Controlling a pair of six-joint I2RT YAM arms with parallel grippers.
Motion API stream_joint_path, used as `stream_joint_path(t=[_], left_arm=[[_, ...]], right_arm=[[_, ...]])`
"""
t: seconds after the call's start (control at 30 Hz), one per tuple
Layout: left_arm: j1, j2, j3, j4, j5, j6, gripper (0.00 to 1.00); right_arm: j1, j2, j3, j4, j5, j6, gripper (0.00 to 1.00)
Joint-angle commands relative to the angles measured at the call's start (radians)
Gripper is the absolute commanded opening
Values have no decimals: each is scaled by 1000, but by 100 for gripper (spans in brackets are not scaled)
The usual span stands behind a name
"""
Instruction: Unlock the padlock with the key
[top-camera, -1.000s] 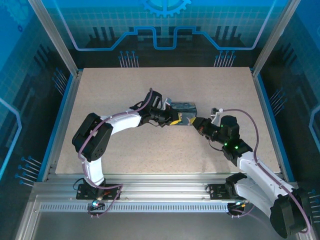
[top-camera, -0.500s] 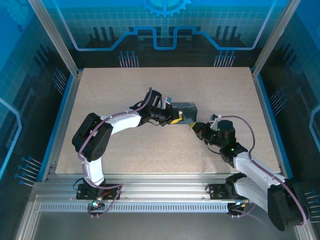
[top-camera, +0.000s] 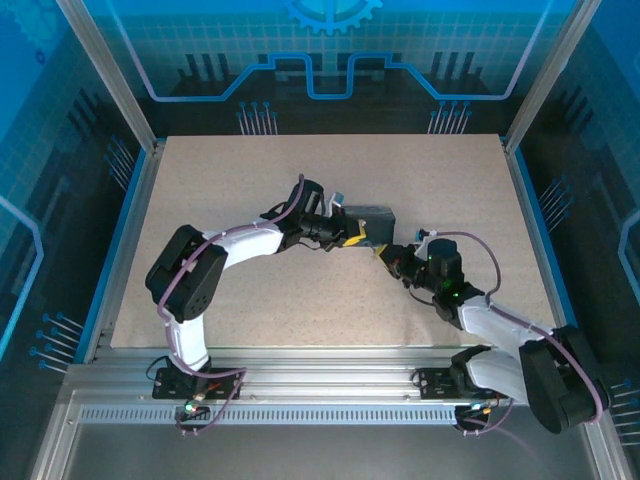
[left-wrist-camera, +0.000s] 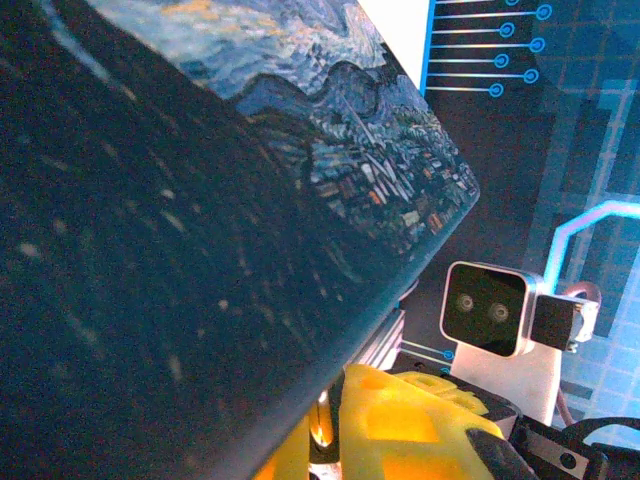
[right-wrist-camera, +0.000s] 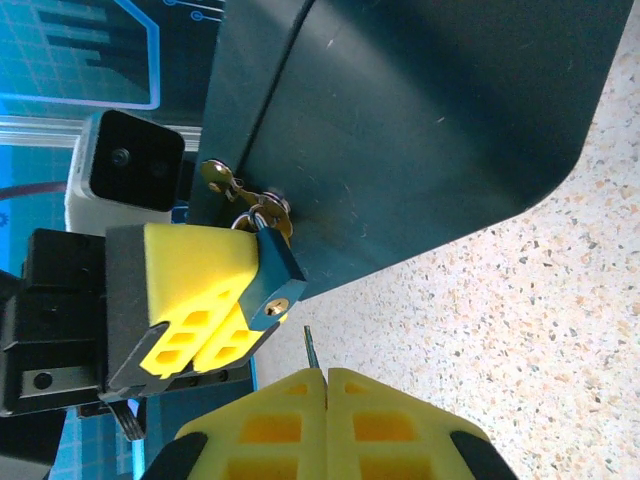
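Observation:
In the right wrist view a small blue padlock (right-wrist-camera: 270, 272) hangs from the brass hasp (right-wrist-camera: 243, 196) of a dark teal box (right-wrist-camera: 420, 120), its brass keyhole facing me. My left gripper (top-camera: 352, 238) is shut on the padlock, whose body sits between the yellow fingers (right-wrist-camera: 190, 275). The right gripper (right-wrist-camera: 326, 372) is shut on a key (right-wrist-camera: 310, 348). The thin blade sticks out of the fingertips and points up, its tip a short gap below and right of the keyhole. From above, the right gripper (top-camera: 384, 252) sits just right of the left one.
The box (top-camera: 368, 213) lies mid-table on the speckled tabletop (top-camera: 250, 290); its painted lid (left-wrist-camera: 330, 130) looms over the left wrist camera. The right arm's white wrist camera (left-wrist-camera: 488, 310) faces the left one at close range. Blue rails edge the table.
The right gripper has come down toward the padlock with the key, its forearm dropping lower. The left arm has stayed almost still, holding the padlock.

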Motion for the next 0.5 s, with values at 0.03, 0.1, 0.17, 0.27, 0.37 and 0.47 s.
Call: stream_joint_path(t=[0.03,0.1,0.17,0.27,0.37,0.47], left_arm=[[7,11,-12,39,33,-16,0],[7,12,-10,40,35,-17,0],[7,12,-10,41,35,-18,0],[7,12,-10,43,36,-19,0],[8,14,-9,45,38,-21,0],[7,17,-7,48,39,-22,0]], right_arm=[[19,31,24,88,14,9,0],[19,31,28,89,16,7,0],[19,29,30,88,21,5,0],[19,30,30,88,24,6,0],[18,35,29,94,25,7,0],[18,42,32,106,22,11,0]])
